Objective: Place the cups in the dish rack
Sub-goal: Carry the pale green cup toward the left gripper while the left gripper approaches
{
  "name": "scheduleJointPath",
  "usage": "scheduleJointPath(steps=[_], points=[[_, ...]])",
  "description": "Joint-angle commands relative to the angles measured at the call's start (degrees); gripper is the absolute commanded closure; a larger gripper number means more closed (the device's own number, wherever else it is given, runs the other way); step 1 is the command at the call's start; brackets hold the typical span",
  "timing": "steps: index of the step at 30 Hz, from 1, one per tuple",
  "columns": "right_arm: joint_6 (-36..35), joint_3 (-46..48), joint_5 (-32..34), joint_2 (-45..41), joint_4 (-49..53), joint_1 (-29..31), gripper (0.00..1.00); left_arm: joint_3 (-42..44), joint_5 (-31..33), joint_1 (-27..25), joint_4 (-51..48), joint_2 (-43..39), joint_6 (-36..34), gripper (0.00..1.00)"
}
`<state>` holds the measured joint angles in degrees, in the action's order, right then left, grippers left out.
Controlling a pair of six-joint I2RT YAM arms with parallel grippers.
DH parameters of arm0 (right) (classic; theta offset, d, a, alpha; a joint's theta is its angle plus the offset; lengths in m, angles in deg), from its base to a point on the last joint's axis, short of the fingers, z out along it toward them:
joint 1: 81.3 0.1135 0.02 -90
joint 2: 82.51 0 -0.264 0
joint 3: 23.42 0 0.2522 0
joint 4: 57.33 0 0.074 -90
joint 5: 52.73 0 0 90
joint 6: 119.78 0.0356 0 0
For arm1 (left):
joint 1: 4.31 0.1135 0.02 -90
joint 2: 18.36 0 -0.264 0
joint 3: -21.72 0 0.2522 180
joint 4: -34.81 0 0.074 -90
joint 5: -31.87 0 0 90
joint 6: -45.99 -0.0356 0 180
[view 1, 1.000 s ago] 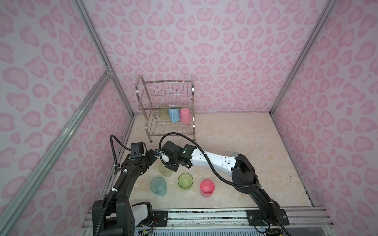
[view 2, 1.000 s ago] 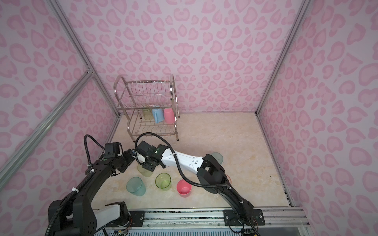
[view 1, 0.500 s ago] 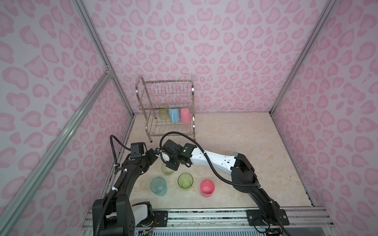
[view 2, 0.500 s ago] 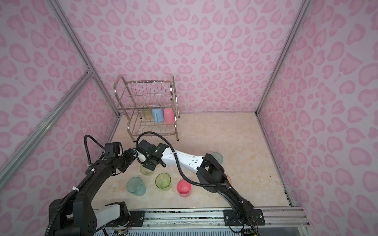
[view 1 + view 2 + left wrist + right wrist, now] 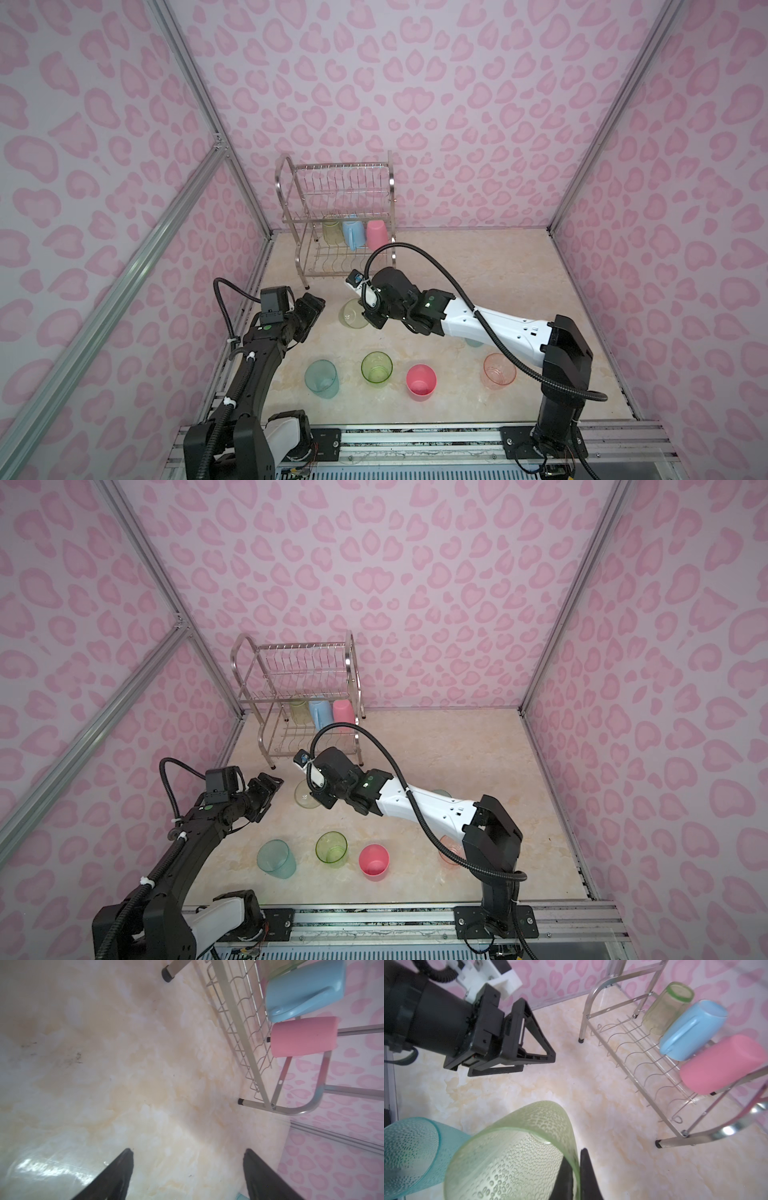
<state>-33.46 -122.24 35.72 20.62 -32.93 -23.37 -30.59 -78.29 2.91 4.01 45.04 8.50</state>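
Observation:
My right gripper (image 5: 368, 320) (image 5: 576, 1176) is shut on the rim of a translucent green cup (image 5: 353, 314) (image 5: 306, 796) (image 5: 517, 1157), one finger inside and one outside. The cup is tipped, in front of the dish rack (image 5: 336, 216) (image 5: 295, 688) (image 5: 643, 1047) (image 5: 249, 1043). On the rack's lower shelf stand a green cup (image 5: 331, 232), a light-blue mug (image 5: 352, 233) (image 5: 303, 989) and a pink cup (image 5: 377, 235) (image 5: 303, 1036), all upside down. My left gripper (image 5: 313, 305) (image 5: 270, 783) (image 5: 188, 1151) (image 5: 538, 1063) is open and empty, just left of the held cup.
Near the front edge stand a teal cup (image 5: 321, 378) (image 5: 411, 1151), a green cup (image 5: 376, 369), a pink cup (image 5: 421, 381) and a peach cup (image 5: 499, 370). Another teal cup (image 5: 473, 343) peeks from behind the right arm. Pink walls close in three sides.
My right gripper has closed on the green cup's rim, and the cup has shifted toward the rack with it. The left arm has moved a little.

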Motion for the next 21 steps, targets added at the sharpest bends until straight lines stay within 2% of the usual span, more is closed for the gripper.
scheduleJointPath(steps=[1,10,17,21], points=[[3.2,6.2,-0.2,-3.6,-16.6,-1.2,1.00,-1.0,-6.2,0.1,5.1,-1.3,6.0,0.15],[7.9,17.4,-1.0,-8.5,-35.6,-3.3,1.00,-1.4,-13.8,0.0,12.9,-3.6,16.5,0.15],[17.8,21.6,-6.9,-7.2,-49.3,-8.6,1.00,2.2,-18.5,0.1,25.4,-6.5,29.1,0.14],[19.8,21.8,-8.8,-5.4,-54.7,-9.7,1.00,3.6,-20.8,0.0,33.6,-6.7,36.5,0.13]])
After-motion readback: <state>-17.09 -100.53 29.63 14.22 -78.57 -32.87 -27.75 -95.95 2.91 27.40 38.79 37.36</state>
